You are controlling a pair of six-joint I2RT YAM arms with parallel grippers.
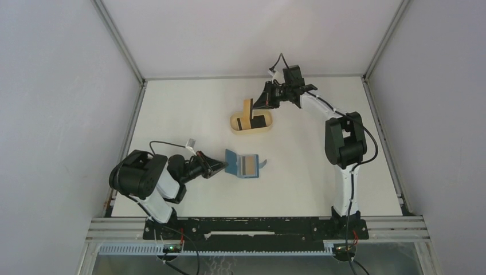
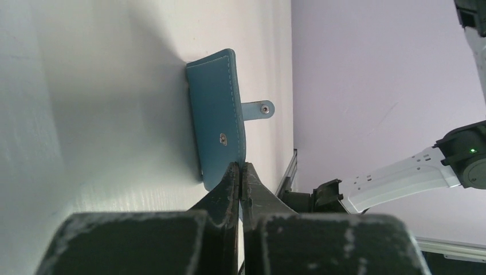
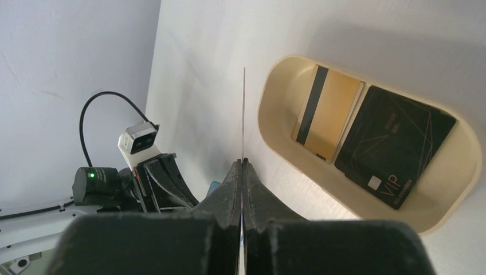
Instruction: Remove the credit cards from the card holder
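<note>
The teal-blue card holder (image 1: 247,166) lies open on the table, one flap raised. My left gripper (image 1: 224,167) is shut on that flap's edge; in the left wrist view the gripper (image 2: 241,166) pinches the holder (image 2: 216,109), whose closure tab (image 2: 259,109) sticks out. A tan and grey card (image 1: 249,165) shows inside the holder. My right gripper (image 1: 259,106) is shut on a gold card (image 1: 247,110), held upright over the tan tray (image 1: 236,125). In the right wrist view the gripper (image 3: 243,162) holds this card (image 3: 244,114) edge-on.
The tan tray (image 3: 275,86) holds a gold card with a black stripe (image 3: 329,112) and a black VIP card (image 3: 395,143). White walls enclose the table on three sides. A metal rail runs along the near edge (image 1: 258,226).
</note>
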